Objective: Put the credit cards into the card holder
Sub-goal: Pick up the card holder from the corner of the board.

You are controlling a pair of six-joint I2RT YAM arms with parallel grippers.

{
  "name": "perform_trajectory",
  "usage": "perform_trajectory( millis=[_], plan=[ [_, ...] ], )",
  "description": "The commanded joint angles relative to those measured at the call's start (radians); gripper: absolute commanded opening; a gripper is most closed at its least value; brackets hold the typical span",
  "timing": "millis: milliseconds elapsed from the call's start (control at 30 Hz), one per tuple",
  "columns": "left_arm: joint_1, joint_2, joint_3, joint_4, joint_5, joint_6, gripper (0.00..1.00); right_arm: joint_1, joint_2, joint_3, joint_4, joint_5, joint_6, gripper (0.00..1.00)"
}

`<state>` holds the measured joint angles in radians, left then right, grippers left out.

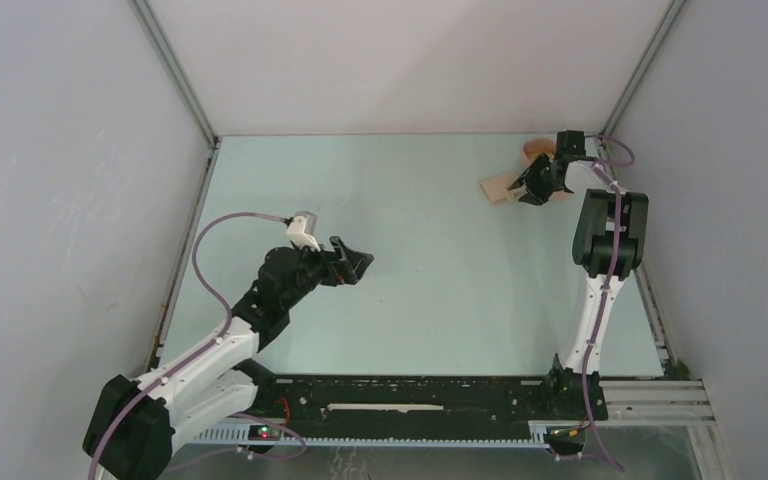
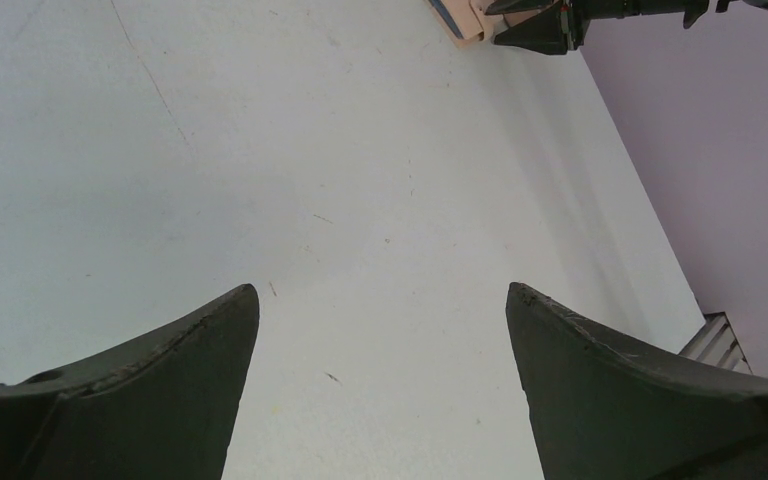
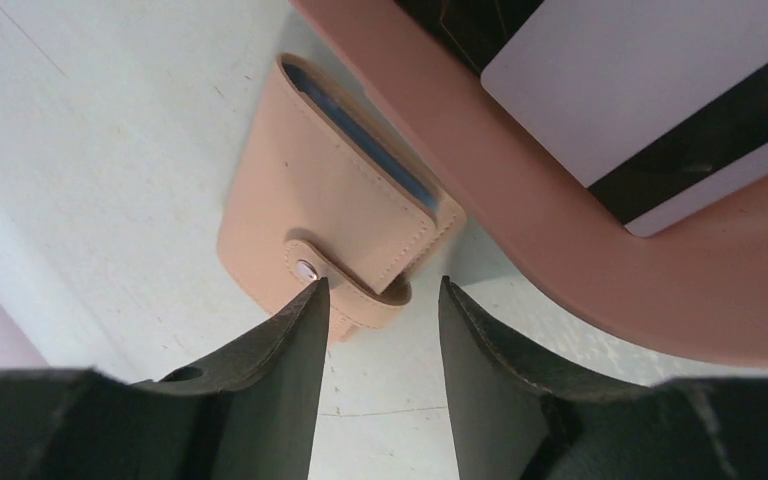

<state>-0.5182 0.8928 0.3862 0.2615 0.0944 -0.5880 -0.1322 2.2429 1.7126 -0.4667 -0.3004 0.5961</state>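
Observation:
The tan card holder [image 3: 320, 200] lies folded on the table beside the peach tray, its snap tab [image 3: 365, 290] pointing at my right gripper [image 3: 382, 285]. That gripper is open, its fingertips low on either side of the tab's loop, the left one over the snap. A blue credit card's edge [image 3: 360, 132] shows inside the holder. A white card with a dark stripe [image 3: 640, 90] lies in the tray. From above, the holder [image 1: 498, 187] and right gripper [image 1: 532, 187] are at the far right. My left gripper [image 1: 358, 262] hovers open over bare table at mid-left, holding nothing [image 2: 382, 290].
The peach oval tray [image 3: 520, 210] sits right next to the holder, close to the right wall [image 1: 720, 150]. In the left wrist view the holder [image 2: 468, 22] and the right gripper's dark fingers [image 2: 545, 28] show at the top edge.

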Motion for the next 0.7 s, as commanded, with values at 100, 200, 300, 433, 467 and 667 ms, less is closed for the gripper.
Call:
perform_trajectory(
  millis=[100,200,300,433,467,667],
  plan=[
    [0.005,0.016,0.016,0.044,0.018,-0.017,0.98,-0.017,0.021,0.036,0.080,-0.019,0.076,0.49],
    [0.005,0.030,0.025,0.045,0.024,-0.019,0.97,-0.018,0.031,0.042,0.088,-0.025,0.079,0.41],
    [0.005,0.042,0.031,0.046,0.029,-0.018,0.97,-0.018,0.044,0.053,0.085,-0.019,0.078,0.37],
    [0.005,0.051,0.033,0.051,0.033,-0.021,0.97,-0.018,0.061,0.061,0.086,-0.006,0.079,0.37],
    [0.005,0.053,0.034,0.051,0.033,-0.021,0.97,-0.018,0.066,0.065,0.083,-0.006,0.079,0.37],
    [0.005,0.055,0.034,0.050,0.037,-0.025,0.97,-0.020,0.069,0.066,0.076,-0.016,0.067,0.12]
  ],
)
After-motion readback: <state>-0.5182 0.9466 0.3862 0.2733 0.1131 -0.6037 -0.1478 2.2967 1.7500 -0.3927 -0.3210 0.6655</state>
